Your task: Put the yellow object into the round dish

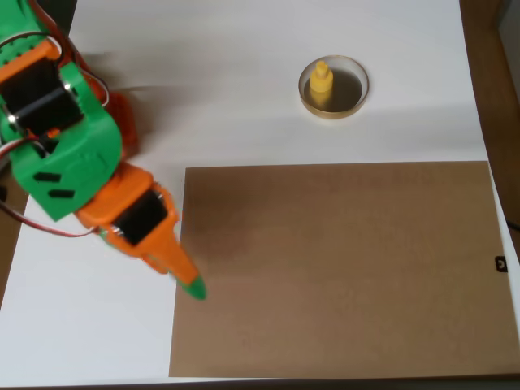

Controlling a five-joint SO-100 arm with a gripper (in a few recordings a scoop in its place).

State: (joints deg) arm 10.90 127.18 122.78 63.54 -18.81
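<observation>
Near the top right of a white table, seen from overhead, the yellow object stands upright inside the round dish, its knob pointing up and its wider base resting on the dish's dark floor. The piece sits toward the left side of the dish, close against the tan rim there, with the greyish bottom showing bare to its right.

Well apart from it, at the left edge of the picture, the green-and-orange arm reaches down and to the right. Its gripper ends in an orange taper with a green tip, which lies over the left border of a large brown sheet covering the lower half of the table. The fingers appear as one narrow point with no gap visible between them, though the gripper is part open, and nothing is held in it. A black servo block shows in the orange wrist housing just behind the fingers, and thin red wires loop along the arm's left side.

A small black mark sits at the sheet's right edge. Dark wood shows beyond the table on the right.
</observation>
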